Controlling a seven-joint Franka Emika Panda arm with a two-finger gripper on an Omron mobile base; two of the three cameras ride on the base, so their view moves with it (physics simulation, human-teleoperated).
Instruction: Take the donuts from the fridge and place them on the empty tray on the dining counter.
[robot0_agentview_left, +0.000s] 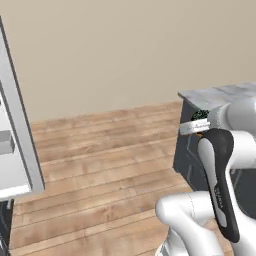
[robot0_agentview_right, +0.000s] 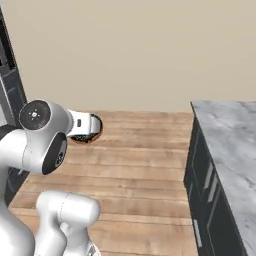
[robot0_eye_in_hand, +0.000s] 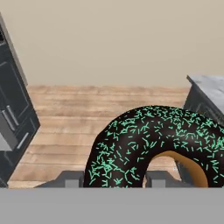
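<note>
Wooden plank floor (robot0_agentview_right: 135, 165) and a plain beige wall (robot0_agentview_left: 125, 50) surround the arm. Its claw (robot0_eye_in_hand: 113, 180) is narrowed onto 1 chocolate-iced donut (robot0_eye_in_hand: 153, 144) with green sprinkles, carried in the air above the floor. Off to the right stands the marble worktop (robot0_agentview_right: 227, 140), its near corner close to the donut in the left base view.

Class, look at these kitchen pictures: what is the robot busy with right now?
The white arm's gripper is shut on a chocolate-iced donut with green sprinkles, carried in the air above the wooden floor. A marble-topped dining counter stands to the right, an open grey door to the left. No tray is in sight yet.
</note>
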